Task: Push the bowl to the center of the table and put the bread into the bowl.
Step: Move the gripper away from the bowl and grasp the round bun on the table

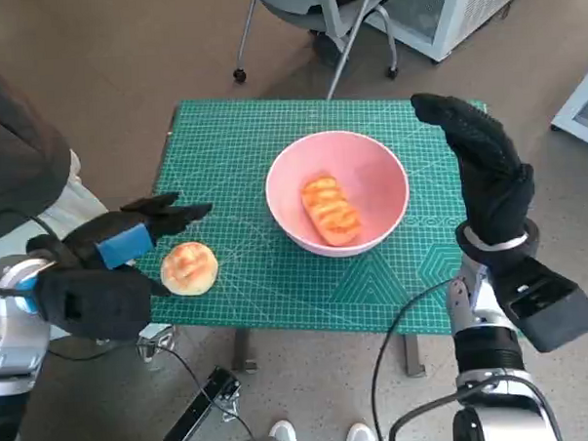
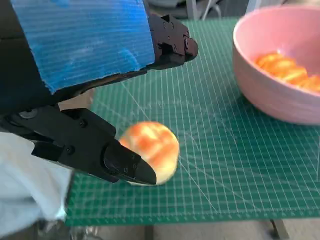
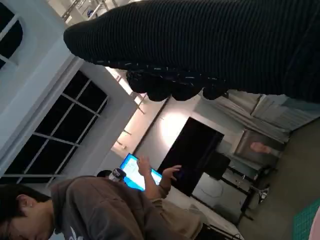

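Round bun (image 1: 189,268) beside left robot hand (image 1: 110,258).

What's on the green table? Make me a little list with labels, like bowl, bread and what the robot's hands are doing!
table: green cutting mat on top
bowl: pink bowl, near the middle of the table
bread in bowl: long striped bread lying inside
bread outside: round bun on the mat near the robot's left edge
left hand: left hand beside the round bun, fingers apart, holding nothing
right hand: right hand raised beside the bowl, holding nothing
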